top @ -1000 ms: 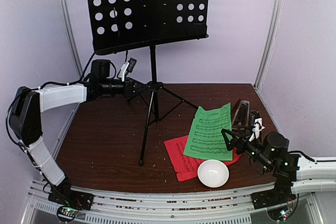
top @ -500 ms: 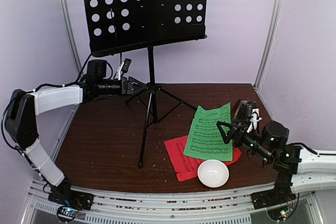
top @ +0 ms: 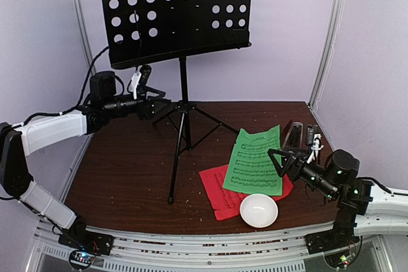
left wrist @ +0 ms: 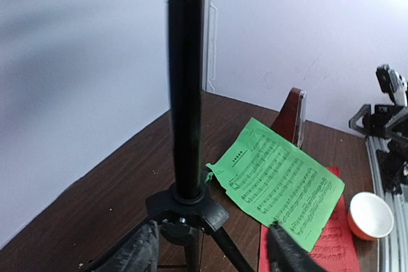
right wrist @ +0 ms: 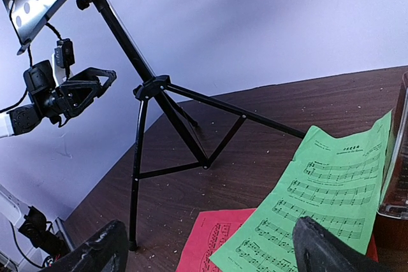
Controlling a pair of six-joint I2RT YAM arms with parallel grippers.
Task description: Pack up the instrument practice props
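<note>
Left wrist: left gripper point(left wrist: 211, 246), spread, faces the smooth round pole of the music stand point(left wrist: 186, 93), seemingly apart; right gripper point(right wrist: 210, 234) gapes.

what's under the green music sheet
A red music sheet lies under the green music sheet, on the table. Only its left side and a right corner show; the rest is covered.

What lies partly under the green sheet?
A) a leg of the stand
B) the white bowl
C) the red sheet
C: the green sheet covers the upper right part of the red sheet, whose edges show beside and below it.
</note>
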